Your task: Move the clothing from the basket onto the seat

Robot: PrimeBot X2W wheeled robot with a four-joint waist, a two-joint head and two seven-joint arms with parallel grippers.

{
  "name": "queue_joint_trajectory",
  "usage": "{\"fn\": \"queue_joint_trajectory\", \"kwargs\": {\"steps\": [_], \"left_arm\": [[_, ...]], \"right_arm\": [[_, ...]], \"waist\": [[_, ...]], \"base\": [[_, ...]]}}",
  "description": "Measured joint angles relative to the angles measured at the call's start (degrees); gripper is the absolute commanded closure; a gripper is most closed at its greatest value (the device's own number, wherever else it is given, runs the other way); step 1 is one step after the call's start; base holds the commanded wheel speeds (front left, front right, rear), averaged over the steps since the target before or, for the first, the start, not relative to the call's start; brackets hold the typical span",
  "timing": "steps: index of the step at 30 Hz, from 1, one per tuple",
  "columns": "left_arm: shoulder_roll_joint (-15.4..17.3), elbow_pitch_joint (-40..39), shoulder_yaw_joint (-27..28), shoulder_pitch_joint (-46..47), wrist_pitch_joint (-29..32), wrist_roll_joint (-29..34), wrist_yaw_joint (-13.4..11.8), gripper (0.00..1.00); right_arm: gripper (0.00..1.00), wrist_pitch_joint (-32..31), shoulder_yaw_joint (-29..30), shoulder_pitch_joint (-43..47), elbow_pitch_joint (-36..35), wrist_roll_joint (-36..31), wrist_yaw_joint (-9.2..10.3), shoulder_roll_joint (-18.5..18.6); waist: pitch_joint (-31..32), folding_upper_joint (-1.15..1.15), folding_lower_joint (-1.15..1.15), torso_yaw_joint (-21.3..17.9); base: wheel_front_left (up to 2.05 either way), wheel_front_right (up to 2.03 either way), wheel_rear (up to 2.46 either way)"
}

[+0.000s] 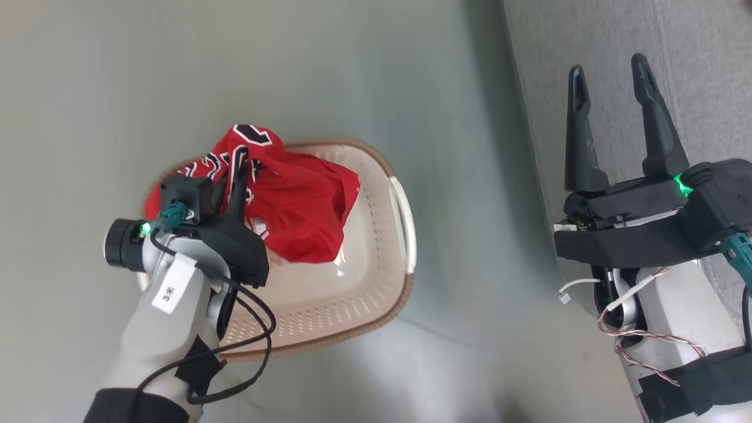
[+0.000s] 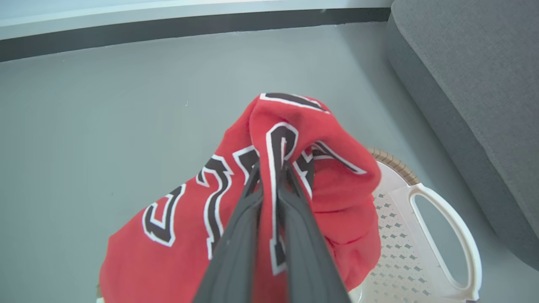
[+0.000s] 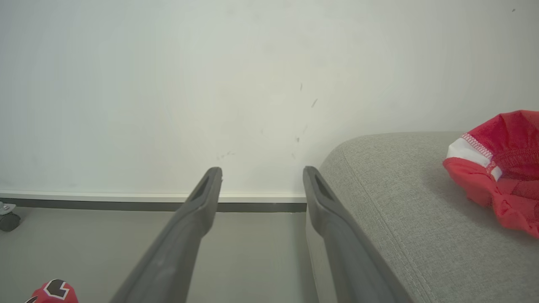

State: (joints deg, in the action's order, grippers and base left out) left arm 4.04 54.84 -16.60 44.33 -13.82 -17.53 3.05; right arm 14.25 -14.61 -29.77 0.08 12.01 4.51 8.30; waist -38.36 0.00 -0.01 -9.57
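**Head view.** The left gripper (image 1: 238,170) is pinched shut on a bright red thin-fabric jersey with dark, white-outlined lettering (image 1: 299,205). The jersey is bunched over the far left part of the cream-white perforated plastic basket with a brown woven-look rim (image 1: 405,235), and its lower folds hang inside. The right gripper (image 1: 608,67) stands wide open and empty above the edge of the large grey woven-fabric sofa (image 1: 693,35). Bare grey floor (image 1: 88,70) separates basket and sofa.

**Left wrist view.** The left gripper (image 2: 271,168) clamps a gathered fold through the lettering, and the jersey (image 2: 337,185) drapes limp. It is judged light, soft and slippery, so a bunched fold is a surer hold than a single layer. The trailing cloth may catch on the basket handle (image 2: 442,223) on the way to the sofa (image 2: 471,84).

**Right wrist view.** The right gripper (image 3: 261,172), jaws apart, points at a white wall (image 3: 210,63). The sofa (image 3: 400,202) already carries a second red garment with white striped trim (image 3: 501,168). A small castor (image 3: 8,219) sits at far left.
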Motion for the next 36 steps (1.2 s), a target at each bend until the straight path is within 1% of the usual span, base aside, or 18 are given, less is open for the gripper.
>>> {"fn": "queue_joint_trajectory", "kwargs": {"steps": [5,6,11,17,19,26,36], "left_arm": [[-0.3,-1.6,0.9,-1.8,-0.5,-0.6,0.1,1.00],[-0.3,-1.6,0.9,-1.8,-0.5,-0.6,0.1,1.00],[-0.3,-3.1,1.6,-4.5,-0.5,-0.8,0.0,1.00],[-0.2,-6.0,1.6,-7.9,-0.5,-0.9,0.1,1.00],[-0.2,-7.4,1.7,-9.2,-0.5,-0.9,0.5,1.00],[-0.3,-13.5,2.9,-13.6,-0.5,-1.4,0.5,1.00],[-0.5,-24.3,3.1,-19.0,-0.5,-1.8,0.5,1.00]], "right_arm": [[0.00,0.0,0.0,0.5,2.3,0.2,-0.77,0.2],[0.00,0.0,0.0,0.5,2.3,0.2,-0.77,0.2],[0.00,0.0,-1.1,1.4,5.4,0.4,-2.03,0.2],[0.00,0.0,-1.6,3.2,8.3,1.3,-2.59,0.3],[0.00,0.0,-1.8,4.1,9.4,1.6,-2.88,0.3],[0.00,-0.1,-2.5,7.4,11.2,2.2,-3.50,0.3],[0.00,-0.6,-3.3,12.2,12.5,2.9,-3.85,0.3]], "waist": [[4.2,0.00,0.00,1.8],[4.2,0.00,0.00,1.8],[8.5,0.00,0.00,3.4],[13.8,0.00,-0.01,4.6],[15.6,0.00,-0.01,4.9],[21.5,-0.01,-0.01,5.9],[28.8,0.00,0.00,6.8]], "base": [[0.00,0.00,0.00],[0.00,0.00,0.00],[0.00,0.00,0.00],[0.00,0.00,0.00],[0.00,0.00,0.00],[0.00,0.00,0.00],[0.00,0.00,0.00]]}}
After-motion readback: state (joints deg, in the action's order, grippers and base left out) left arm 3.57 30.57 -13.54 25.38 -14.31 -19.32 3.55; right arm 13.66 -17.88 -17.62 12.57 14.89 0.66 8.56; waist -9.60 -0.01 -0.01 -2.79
